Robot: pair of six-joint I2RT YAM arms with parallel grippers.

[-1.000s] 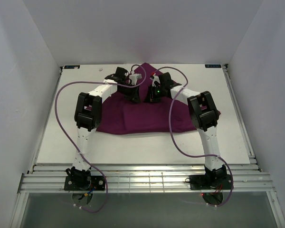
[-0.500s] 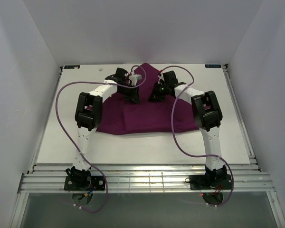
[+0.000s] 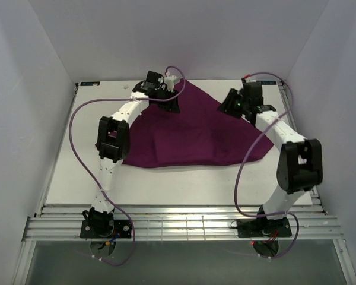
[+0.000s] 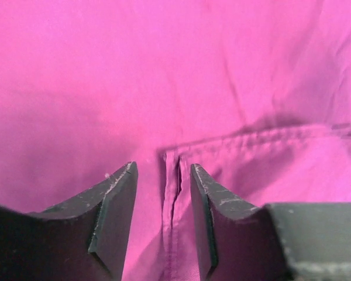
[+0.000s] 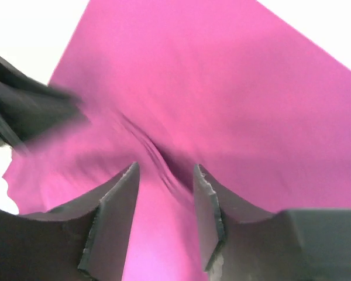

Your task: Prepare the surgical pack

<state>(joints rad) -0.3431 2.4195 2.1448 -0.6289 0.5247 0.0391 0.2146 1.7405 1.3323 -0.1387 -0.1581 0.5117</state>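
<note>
Cloth [image 3: 190, 136], deep purple, one piece: spread flat on the white worktop [image 3: 184, 187], in its middle and far half. The outline is roughly fan-shaped, with one corner pointing to the back wall and a long, gently curved edge toward the arm bases. The surface is mostly smooth.

Left end effector [image 3: 168, 105]: low over the far left part of the cloth, near the back corner. In its wrist view the left end effector [image 4: 162, 219] has its fingers [image 4: 114, 216] parted, and a stitched hem of the cloth runs up through the gap. I cannot tell whether either finger touches the hem, and it is not pinched.

Right end effector [image 3: 230, 105]: at the far right edge of the cloth, well apart from the left one. In its wrist view the right end effector [image 5: 164, 216] stands spread, with nothing between the fingers [image 5: 114, 216], above a short ridge of wrinkles in the cloth. A dark, blurred part of the left arm [image 5: 23, 111] shows at that view's left side.

Cables [image 3: 74, 142], purple: one loops out from each arm.
</note>
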